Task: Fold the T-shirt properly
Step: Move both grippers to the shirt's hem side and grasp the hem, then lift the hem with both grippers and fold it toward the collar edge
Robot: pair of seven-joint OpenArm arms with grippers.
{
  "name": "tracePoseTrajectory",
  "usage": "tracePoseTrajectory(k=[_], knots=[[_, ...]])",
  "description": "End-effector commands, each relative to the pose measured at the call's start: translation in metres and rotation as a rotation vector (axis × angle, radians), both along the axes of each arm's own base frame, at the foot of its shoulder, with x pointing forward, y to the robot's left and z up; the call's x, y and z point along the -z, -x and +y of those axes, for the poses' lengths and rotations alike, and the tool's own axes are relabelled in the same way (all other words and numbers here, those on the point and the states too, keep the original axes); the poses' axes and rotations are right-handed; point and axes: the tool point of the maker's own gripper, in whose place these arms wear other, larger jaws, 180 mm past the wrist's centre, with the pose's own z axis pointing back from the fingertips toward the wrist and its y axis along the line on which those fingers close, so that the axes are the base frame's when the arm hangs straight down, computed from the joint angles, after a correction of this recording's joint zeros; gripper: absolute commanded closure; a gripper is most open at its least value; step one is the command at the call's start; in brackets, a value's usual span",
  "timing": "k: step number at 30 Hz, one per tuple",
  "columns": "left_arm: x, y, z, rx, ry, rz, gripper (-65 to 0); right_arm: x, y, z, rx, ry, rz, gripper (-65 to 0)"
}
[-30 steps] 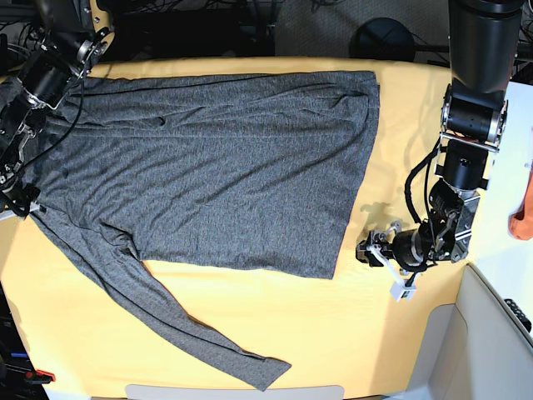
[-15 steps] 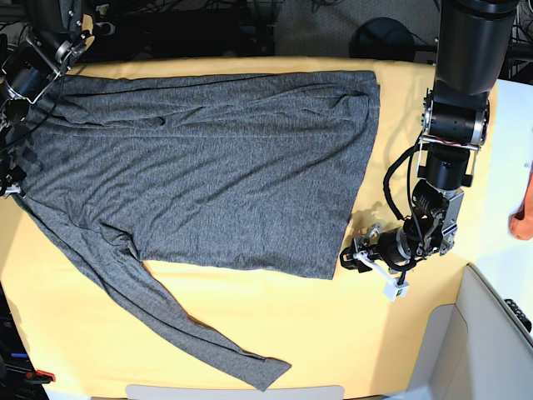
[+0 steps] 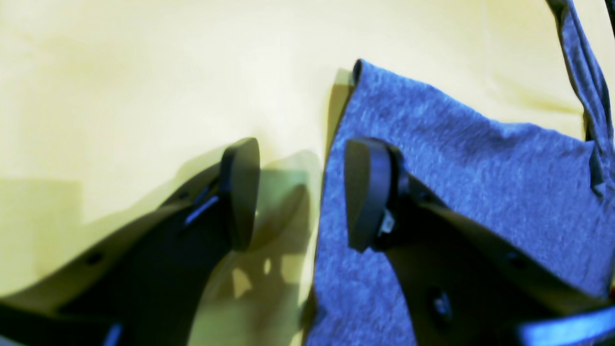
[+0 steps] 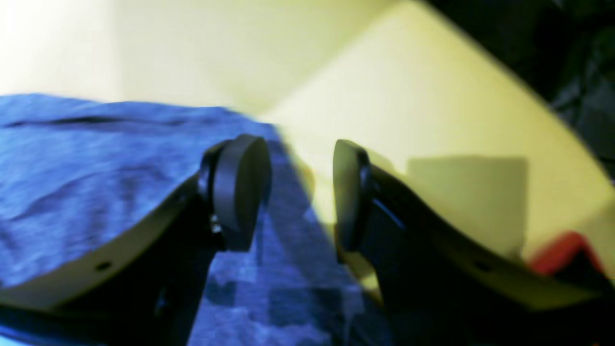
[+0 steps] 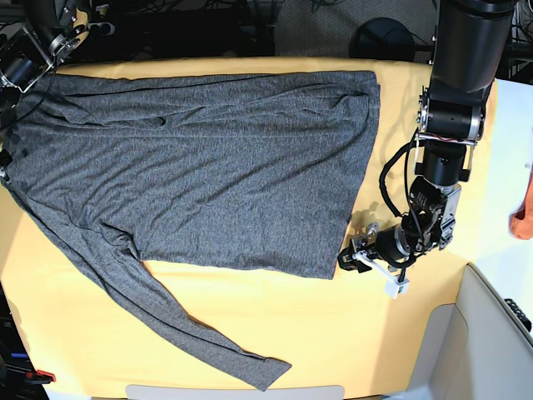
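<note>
Right gripper (image 4: 300, 192) fingers (image 4: 238, 185) parted, straddling the T-shirt (image 4: 96, 168) edge, yellow cloth (image 4: 408, 110) beyond

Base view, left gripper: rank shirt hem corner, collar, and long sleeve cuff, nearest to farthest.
From the left gripper:
1. Hem corner of the T-shirt: right beside it, at the shirt's lower right.
2. Sleeve cuff: near the front edge of the yellow cloth.
3. Collar: far left edge.

A worktop covered by a plain yellow cloth (image 5: 275, 325) was seen. A round black base (image 5: 385, 37) was visible beyond its far edge, and an orange-red object (image 5: 523, 218) at the right border.
</note>
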Motion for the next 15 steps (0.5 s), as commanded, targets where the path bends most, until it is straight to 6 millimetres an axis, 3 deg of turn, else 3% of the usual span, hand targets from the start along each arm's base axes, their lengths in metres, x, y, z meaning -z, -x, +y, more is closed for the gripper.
tracePoseTrajectory(k=[1,15], knots=[[-0.011,-0.007,-0.008,0.016,0.012,-0.019,-28.4,-0.025,-0.012,-0.011,-0.004,0.044,-0.062,-26.2],[-0.014,-0.009,-0.056,0.072,0.065,-0.025,-28.4,-0.023,-0.012,-0.008,-0.009,0.041,-0.055,-26.2]])
